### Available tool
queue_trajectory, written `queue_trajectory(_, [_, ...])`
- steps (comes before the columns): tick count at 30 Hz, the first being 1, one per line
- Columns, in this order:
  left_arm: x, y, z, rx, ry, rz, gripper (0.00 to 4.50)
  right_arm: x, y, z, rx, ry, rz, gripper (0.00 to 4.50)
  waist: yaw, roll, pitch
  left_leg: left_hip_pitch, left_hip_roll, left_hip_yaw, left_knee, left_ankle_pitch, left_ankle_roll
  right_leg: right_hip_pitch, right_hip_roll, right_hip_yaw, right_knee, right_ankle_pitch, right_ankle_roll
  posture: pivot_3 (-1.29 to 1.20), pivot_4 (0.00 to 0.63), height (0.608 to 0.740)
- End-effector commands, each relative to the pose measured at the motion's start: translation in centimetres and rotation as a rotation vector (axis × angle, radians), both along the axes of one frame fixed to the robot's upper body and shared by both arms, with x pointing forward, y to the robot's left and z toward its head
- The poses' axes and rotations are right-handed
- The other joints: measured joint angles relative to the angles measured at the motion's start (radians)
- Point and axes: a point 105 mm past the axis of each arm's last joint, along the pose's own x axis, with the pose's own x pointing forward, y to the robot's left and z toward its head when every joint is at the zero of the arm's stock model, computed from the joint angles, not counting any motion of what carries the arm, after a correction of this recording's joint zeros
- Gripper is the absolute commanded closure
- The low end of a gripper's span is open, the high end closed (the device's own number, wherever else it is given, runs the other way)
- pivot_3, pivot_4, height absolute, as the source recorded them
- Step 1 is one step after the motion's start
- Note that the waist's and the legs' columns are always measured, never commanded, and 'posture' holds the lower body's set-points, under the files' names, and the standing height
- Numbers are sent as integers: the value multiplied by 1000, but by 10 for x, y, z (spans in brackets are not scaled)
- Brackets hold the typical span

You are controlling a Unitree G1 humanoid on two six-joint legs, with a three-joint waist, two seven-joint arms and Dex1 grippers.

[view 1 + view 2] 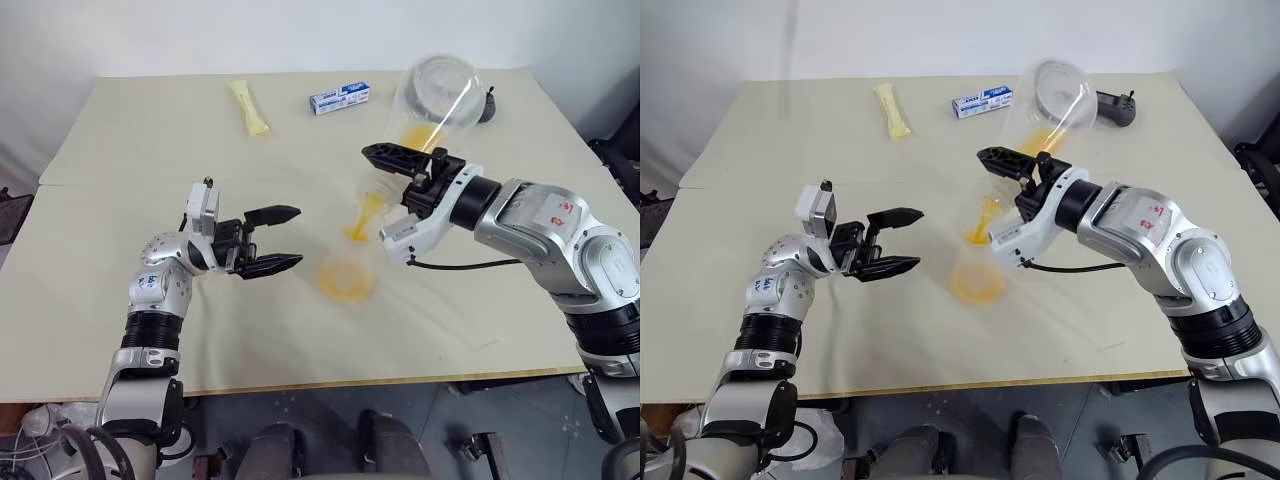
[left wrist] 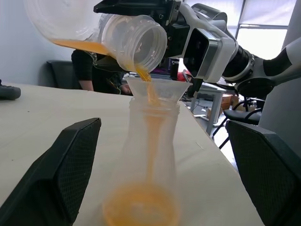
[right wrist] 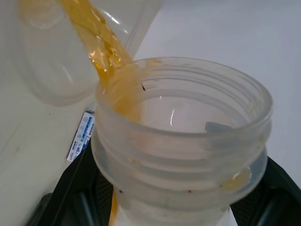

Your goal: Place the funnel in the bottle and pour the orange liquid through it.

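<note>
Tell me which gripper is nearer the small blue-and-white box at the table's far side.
Right. The right gripper, shut on the tilted clear jar, is just in front of the box. The open left gripper hovers farther back, beside the clear bottle.

bottle (image 1: pixel 347 272) blocks left pincer (image 1: pixel 287 239), table (image 1: pixel 120 150) open

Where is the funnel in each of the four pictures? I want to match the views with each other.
Left eye view: the funnel sits at the centre, under the tilted jar.
Right eye view: centre, just left of the right gripper.
Left wrist view: upper centre, seated in the bottle neck.
Right wrist view: I cannot make it out.
Shared landmark: the stream of orange liquid falling from the jar mouth.
</note>
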Motion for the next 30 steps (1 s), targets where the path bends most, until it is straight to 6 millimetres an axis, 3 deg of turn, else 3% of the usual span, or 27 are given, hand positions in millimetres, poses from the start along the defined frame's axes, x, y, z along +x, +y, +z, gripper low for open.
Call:
queue_trajectory(1, [0,-1,13,-14,-53,-11,0,-6,-2,17,4,-78,15,1858,0,0,0,0,0,0,0,0,0,0,0,0,0,0,0,0,150,740])
queue_trajectory(30, [3,-3,13,-13,-54,-12,0,-3,0,19,-33,-124,50,1858,-1,0,0,0,0,0,0,0,0,0,0,0,1,0,0,0,150,740])
